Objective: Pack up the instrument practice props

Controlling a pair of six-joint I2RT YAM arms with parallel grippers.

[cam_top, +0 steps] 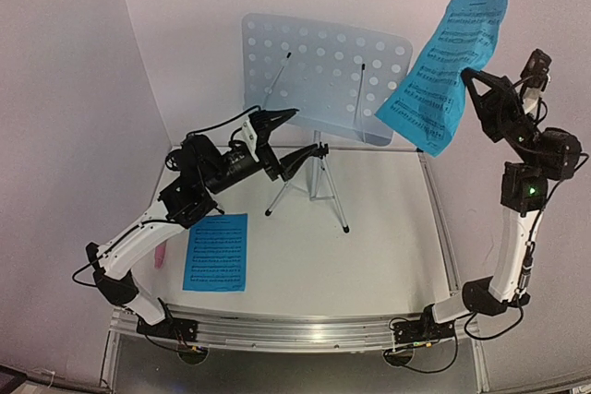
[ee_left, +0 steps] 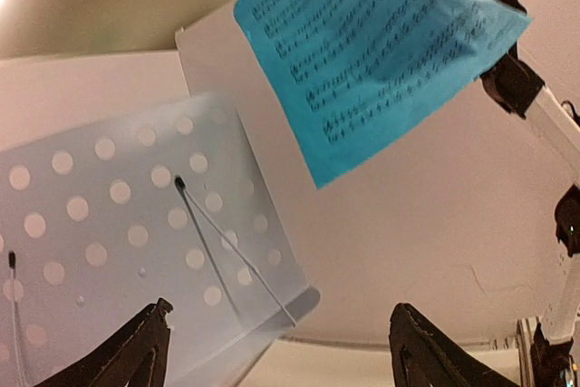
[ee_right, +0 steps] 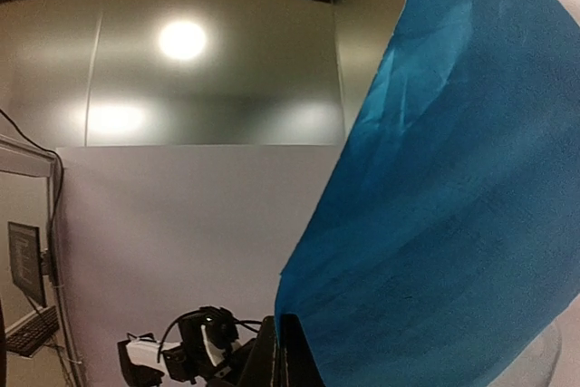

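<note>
Smooth white table [cam_top: 388,246], flat white walls [cam_top: 185,6], perforated pale-blue desk [cam_top: 323,62] on thin silver tripod [cam_top: 319,182] mid-table, left claw [cam_top: 286,140] spread wide by the desk's lower edge, right claw [cam_top: 471,76] pinching a creased blue sheet [cam_top: 452,62] aloft — second sheet [cam_top: 217,251] flat near the left arm [cam_top: 138,228], pink mic [cam_top: 161,256] beside it.

I have the stand [cam_top: 319,62] at the far centre of the surface [cam_top: 388,246]. The flat sheet [cam_top: 215,253] lies near left, with the microphone [cam_top: 161,256] just left of it. The raised sheet [cam_top: 450,66] hangs far right in my right claw [cam_top: 467,74]. My left claw [cam_top: 294,138] sits just before the stand.
</note>
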